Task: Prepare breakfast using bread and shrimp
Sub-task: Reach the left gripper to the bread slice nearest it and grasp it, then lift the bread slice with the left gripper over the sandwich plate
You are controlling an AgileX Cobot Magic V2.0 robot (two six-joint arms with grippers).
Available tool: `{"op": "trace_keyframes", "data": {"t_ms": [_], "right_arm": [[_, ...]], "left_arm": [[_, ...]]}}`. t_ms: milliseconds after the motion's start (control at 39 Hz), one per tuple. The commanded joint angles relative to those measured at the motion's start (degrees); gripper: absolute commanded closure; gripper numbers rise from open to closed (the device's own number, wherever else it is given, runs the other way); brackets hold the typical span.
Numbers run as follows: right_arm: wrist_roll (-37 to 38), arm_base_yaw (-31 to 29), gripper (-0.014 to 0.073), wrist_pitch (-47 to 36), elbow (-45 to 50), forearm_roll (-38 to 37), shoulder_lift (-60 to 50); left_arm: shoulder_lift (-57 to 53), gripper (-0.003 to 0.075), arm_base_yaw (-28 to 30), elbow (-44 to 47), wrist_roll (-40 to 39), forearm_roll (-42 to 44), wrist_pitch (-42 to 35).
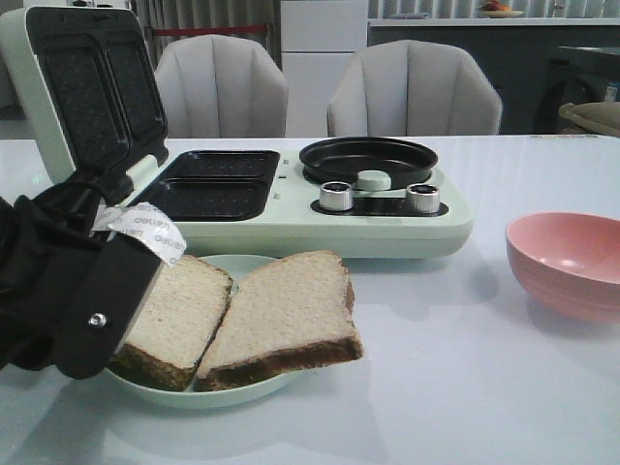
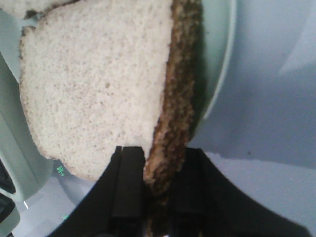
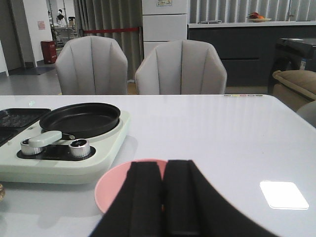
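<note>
Two slices of bread lie side by side on a pale green plate at the front left. The right slice overhangs the plate's rim. My left gripper comes in from the left and is shut on the left slice. In the left wrist view the dark crust sits pinched between the two black fingers of that gripper. My right gripper is shut with nothing seen in it, hovering in front of the pink bowl. The shrimp are out of view.
A mint-green breakfast maker stands behind the plate, its lid open at the left, a round black pan and two knobs on its right half. The pink bowl sits at the right. Two grey chairs stand behind the table.
</note>
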Motion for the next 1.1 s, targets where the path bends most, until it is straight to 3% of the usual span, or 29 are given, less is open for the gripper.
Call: {"op": "trace_keyframes", "data": {"t_ms": [0,615,820,1076], "right_arm": [[-0.1,-0.3,0.0459,-5.1,-0.8,-0.6,-1.2],[-0.1,-0.3,0.0459,-5.1,-0.8,-0.6,-1.2],[-0.1,-0.3,0.0459,-5.1,-0.8,-0.6,-1.2],[-0.1,-0.3,0.0459,-5.1,-0.8,-0.6,-1.2]], "left_arm": [[-3.6,0.06,0.0,-1.3,-0.6,-0.8,2.5],[-21.1,0.06,0.0,-1.5,-1.1,-2.5,2.6],[-20.6,0.06,0.0,-5.7,-1.1,-1.4,2.5],[-13.6,0.0601,2.0,-17.8,-1.1,-1.3,2.3]]}}
